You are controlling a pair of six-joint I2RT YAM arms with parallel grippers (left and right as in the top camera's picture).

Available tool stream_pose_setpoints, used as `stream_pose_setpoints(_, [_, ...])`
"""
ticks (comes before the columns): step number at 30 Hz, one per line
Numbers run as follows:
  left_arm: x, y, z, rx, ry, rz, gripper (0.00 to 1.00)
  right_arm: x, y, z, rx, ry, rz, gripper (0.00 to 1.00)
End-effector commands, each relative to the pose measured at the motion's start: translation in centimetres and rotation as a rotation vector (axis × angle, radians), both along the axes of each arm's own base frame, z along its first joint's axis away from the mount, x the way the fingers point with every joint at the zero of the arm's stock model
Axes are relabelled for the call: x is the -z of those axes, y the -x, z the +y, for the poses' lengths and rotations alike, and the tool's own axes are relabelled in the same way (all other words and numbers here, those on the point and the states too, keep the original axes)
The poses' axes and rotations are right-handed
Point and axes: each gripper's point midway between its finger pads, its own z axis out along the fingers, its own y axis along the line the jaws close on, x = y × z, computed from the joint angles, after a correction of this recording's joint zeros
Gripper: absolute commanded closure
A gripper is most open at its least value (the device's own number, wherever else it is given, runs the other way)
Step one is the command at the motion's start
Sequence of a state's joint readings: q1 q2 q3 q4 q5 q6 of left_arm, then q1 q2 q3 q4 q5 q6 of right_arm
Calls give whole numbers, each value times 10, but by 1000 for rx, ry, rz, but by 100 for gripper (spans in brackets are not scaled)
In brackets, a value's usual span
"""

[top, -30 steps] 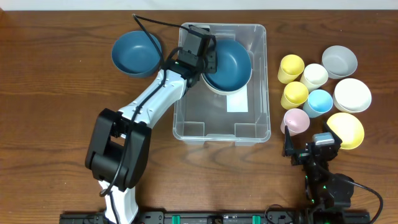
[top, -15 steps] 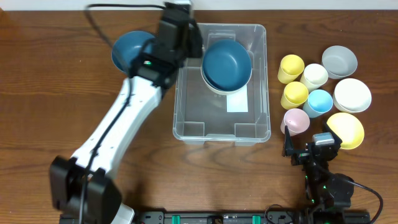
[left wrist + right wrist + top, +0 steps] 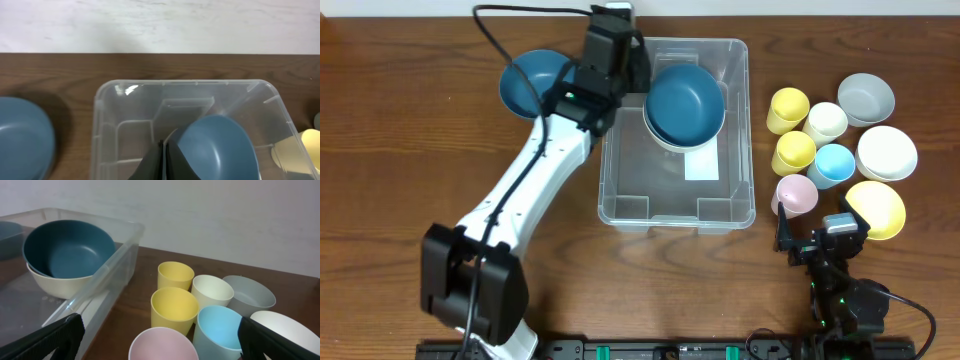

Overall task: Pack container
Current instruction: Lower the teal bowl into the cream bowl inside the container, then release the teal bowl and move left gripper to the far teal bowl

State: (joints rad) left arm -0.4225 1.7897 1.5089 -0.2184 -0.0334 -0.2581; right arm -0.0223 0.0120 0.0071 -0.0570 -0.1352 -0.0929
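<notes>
The clear container (image 3: 660, 190) stands mid-table with a white label (image 3: 701, 163) on its base. In its back right part, a dark blue bowl (image 3: 685, 100) is nested in a cream bowl (image 3: 665, 143). A second dark blue bowl (image 3: 530, 84) sits on the table left of the container. My left gripper (image 3: 635, 72) is shut and empty, above the container's back left corner beside the nested bowl; in the left wrist view the fingertips (image 3: 163, 157) meet at the bowl's (image 3: 217, 147) left rim. My right gripper (image 3: 817, 235) is open and empty, just in front of a pink cup (image 3: 795, 194).
Right of the container stand two yellow cups (image 3: 787, 108) (image 3: 793, 152), a cream cup (image 3: 826, 122) and a light blue cup (image 3: 834, 163). Beyond them are a grey bowl (image 3: 866, 98), a white bowl (image 3: 886, 152) and a yellow bowl (image 3: 876, 208).
My left gripper has closed and risen from the blue bowl, still resting in the cream bowl, and drawn slightly back and left to the container's corner. The right arm has not moved.
</notes>
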Motion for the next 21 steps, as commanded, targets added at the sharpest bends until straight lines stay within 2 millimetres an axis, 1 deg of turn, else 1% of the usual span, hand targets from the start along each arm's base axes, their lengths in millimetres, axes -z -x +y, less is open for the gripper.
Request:
stream_pose_setpoints(1, [12, -5, -10, 12, -11, 1, 94, 0, 0, -2, 6, 13, -1, 1])
stream_pose_setpoints(10, [47, -18, -34, 42, -15, 9, 94, 0, 0, -2, 6, 13, -2, 1])
stream_pose_setpoints(17, [86, -20, -38, 45, -45, 71, 94, 0, 0, -2, 6, 13, -1, 1])
stream_pose_setpoints(21, [102, -20, -38, 45, -59, 101, 94, 0, 0, -2, 6, 13, -1, 1])
